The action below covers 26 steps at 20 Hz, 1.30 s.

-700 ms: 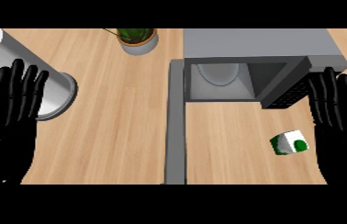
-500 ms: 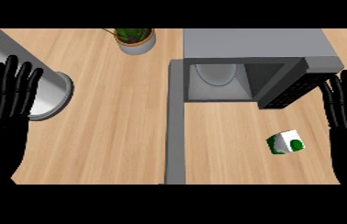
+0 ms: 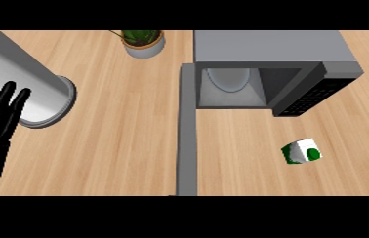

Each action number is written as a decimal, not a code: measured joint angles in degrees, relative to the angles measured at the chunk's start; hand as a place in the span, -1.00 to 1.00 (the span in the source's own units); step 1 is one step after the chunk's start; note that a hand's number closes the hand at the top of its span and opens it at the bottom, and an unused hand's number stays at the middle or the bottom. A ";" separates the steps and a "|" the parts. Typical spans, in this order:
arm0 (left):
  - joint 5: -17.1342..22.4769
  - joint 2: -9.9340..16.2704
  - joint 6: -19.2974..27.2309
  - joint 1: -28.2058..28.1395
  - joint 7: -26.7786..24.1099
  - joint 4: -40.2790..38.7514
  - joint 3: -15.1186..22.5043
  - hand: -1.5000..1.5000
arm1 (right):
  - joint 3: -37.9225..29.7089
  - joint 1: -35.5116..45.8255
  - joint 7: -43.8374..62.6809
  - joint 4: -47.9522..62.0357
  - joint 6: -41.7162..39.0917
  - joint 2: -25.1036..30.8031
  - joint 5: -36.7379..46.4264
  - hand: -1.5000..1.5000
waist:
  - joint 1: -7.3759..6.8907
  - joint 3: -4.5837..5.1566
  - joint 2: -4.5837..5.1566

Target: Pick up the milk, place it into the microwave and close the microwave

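Note:
The milk (image 3: 302, 151) is a small white and green carton lying on the wooden counter at the lower right. Above it stands the grey microwave (image 3: 274, 47); its inside with a round glass plate (image 3: 229, 79) shows. Its door (image 3: 187, 129) hangs open, seen edge-on as a grey strip running down the middle of the view. My left hand (image 3: 10, 112) shows at the left edge, fingers straight and up, holding nothing. My right hand is out of view.
A large grey cylinder (image 3: 32, 90) lies at the left, right beside my left hand. A potted plant (image 3: 143, 41) stands at the top, left of the microwave. Bare wood (image 3: 122, 129) spreads between the cylinder and the door.
Both hands have slid outward: the right hand has left the view at the right edge, and the left hand has moved further to the left edge. The milk lies where it was.

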<state>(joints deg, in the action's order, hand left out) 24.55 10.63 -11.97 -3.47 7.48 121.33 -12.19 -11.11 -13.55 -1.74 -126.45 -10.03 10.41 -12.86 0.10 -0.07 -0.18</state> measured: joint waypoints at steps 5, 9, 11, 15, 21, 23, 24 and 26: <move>6.79 0.92 -3.61 -6.18 1.87 4.31 -4.41 -1.00 | -2.27 -2.07 0.99 -0.41 -0.68 -0.50 -0.11 -1.00 | -0.21 0.07 0.03; 12.35 2.07 -6.01 -9.21 3.59 6.63 -8.49 -1.00 | -2.37 -2.22 -0.81 2.38 -0.77 -1.77 2.99 -1.00 | -0.34 0.07 0.05; 14.91 2.44 -7.34 -10.98 4.09 7.87 -10.64 -1.00 | -2.44 -3.05 -3.10 4.39 -1.44 -2.36 4.79 -1.00 | -0.39 0.07 0.05; 18.74 1.92 -10.03 -14.82 4.45 9.72 -13.96 -1.00 | -2.25 -2.38 -5.61 9.69 -0.57 -3.86 8.09 -1.00 | -0.56 0.07 0.07; 23.40 3.38 -12.04 -15.92 5.71 9.54 -18.65 -1.00 | -4.88 -1.50 -12.92 21.36 0.59 -4.55 11.74 -1.00 | -0.60 0.04 0.11; 23.41 1.96 -14.01 -17.15 5.03 9.51 -19.26 -1.00 | -5.91 -0.33 -15.00 25.67 1.12 -4.26 12.70 -1.00 | -0.61 0.05 0.13; 23.82 2.05 -13.76 -17.23 5.48 10.12 -19.54 -1.00 | -6.79 0.78 -16.36 28.90 1.32 -3.76 12.99 -1.00 | -0.66 0.05 0.14; 24.74 1.30 -15.49 -18.58 5.33 10.20 -20.57 -1.00 | -7.66 1.66 -18.89 33.58 1.37 -3.19 13.77 -1.00 | -0.70 0.05 0.14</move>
<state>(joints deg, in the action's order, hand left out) 49.29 11.93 -27.46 -22.05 12.81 131.53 -32.76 -18.77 -11.89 -20.63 -92.87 -8.66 7.22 0.91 -0.60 -0.02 -0.04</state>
